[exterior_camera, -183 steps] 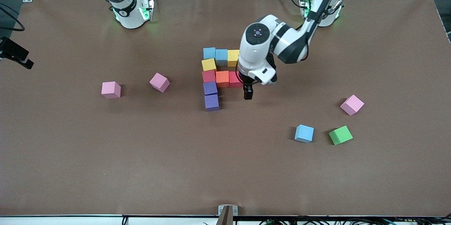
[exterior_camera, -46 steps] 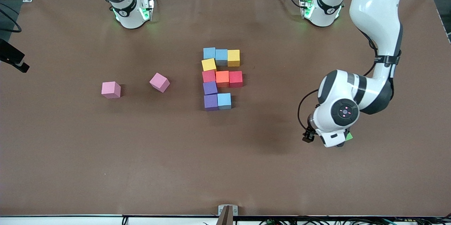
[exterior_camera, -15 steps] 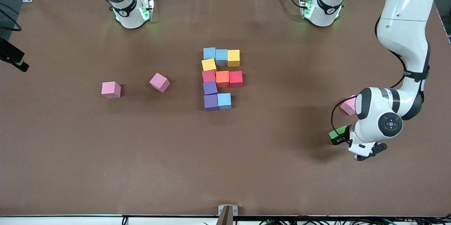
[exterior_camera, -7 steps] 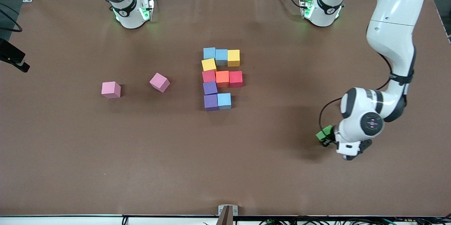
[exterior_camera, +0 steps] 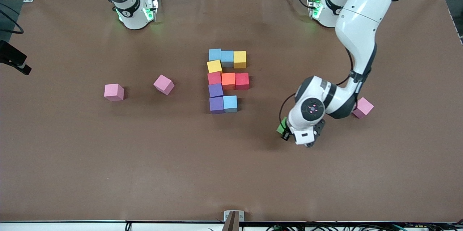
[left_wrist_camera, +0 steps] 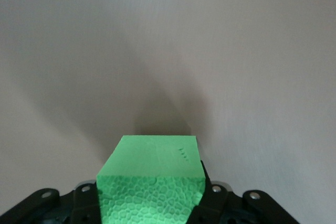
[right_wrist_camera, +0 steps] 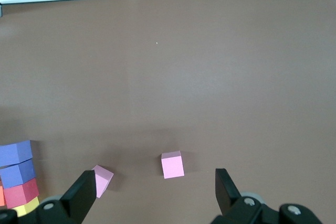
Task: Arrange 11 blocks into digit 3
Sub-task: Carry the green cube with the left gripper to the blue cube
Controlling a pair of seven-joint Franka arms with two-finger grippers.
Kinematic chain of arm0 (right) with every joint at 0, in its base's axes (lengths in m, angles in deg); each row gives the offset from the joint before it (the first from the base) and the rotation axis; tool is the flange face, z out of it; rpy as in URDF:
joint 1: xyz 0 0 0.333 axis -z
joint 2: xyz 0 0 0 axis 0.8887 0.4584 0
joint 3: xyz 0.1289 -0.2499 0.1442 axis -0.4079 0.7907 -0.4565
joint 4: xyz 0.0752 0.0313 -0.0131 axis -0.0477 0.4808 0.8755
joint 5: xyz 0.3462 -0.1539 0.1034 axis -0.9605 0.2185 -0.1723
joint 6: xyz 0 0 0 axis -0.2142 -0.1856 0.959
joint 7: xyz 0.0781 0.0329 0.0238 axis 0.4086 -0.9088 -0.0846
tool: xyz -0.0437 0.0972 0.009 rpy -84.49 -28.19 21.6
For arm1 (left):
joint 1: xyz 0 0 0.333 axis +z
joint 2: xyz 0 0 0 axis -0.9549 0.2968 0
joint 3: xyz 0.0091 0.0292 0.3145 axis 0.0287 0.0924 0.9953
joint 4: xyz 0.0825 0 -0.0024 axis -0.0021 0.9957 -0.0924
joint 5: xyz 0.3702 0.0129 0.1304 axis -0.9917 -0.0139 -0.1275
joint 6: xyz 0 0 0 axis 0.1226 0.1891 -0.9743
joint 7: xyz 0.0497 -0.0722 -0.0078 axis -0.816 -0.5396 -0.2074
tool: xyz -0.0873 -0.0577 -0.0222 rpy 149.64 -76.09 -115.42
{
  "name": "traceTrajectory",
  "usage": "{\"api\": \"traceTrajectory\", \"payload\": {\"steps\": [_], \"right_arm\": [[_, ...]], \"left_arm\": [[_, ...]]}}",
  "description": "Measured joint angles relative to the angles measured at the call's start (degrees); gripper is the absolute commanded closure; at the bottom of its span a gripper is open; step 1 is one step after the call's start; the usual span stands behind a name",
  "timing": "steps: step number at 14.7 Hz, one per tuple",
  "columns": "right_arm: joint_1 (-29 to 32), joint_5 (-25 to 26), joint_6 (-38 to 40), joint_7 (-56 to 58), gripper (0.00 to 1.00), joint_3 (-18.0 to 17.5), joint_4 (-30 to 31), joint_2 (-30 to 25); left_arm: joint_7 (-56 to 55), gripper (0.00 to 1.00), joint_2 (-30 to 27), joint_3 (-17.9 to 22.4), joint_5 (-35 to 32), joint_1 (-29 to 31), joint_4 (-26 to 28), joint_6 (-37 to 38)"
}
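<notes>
Left tool [exterior_camera: 285,132] grips green block [exterior_camera: 281,127] over bare table [exterior_camera: 253,173]; right tool [right_wrist_camera: 152,192] open.

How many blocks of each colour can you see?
light blue blocks: 3
yellow blocks: 2
red blocks: 2
purple blocks: 2
orange block: 1
green block: 1, held up by the left gripper
pink blocks: 3
Total: 14

Fourteen cubes: three light blue [exterior_camera: 215,54], two yellow [exterior_camera: 239,59], two red [exterior_camera: 242,80], two purple [exterior_camera: 216,104], one orange [exterior_camera: 228,80]. One green [exterior_camera: 281,126], three pink [exterior_camera: 114,92], the third seemingly part-hidden.
</notes>
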Motion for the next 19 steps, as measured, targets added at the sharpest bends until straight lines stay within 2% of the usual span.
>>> {"api": "traceTrajectory", "payload": {"steps": [2, 6, 10, 13, 19], "right_arm": [[0.0, 0.0, 0.0, 0.0, 0.0, 0.0, 0.0, 0.2], [0.0, 0.0, 0.0, 0.0, 0.0, 0.0, 0.0, 0.3], [0.0, 0.0, 0.0, 0.0, 0.0, 0.0, 0.0, 0.3], [0.0, 0.0, 0.0, 0.0, 0.0, 0.0, 0.0, 0.3], [0.0, 0.0, 0.0, 0.0, 0.0, 0.0, 0.0, 0.3]], "left_arm": [[-9.8, 0.89, 0.0, -1.5, 0.0, -1.1, 0.0, 0.0], [-28.5, 0.89, 0.0, -1.9, 0.0, -6.8, 0.6, -0.4], [-42.4, 0.89, 0.0, -1.8, -0.6, -11.1, 2.4, -5.4], [-47.3, 0.89, 0.0, -1.8, -1.8, -12.5, 3.1, -7.0], [-49.3, 0.89, 0.0, -1.8, -1.9, -13.1, 4.2, -9.7]]}}
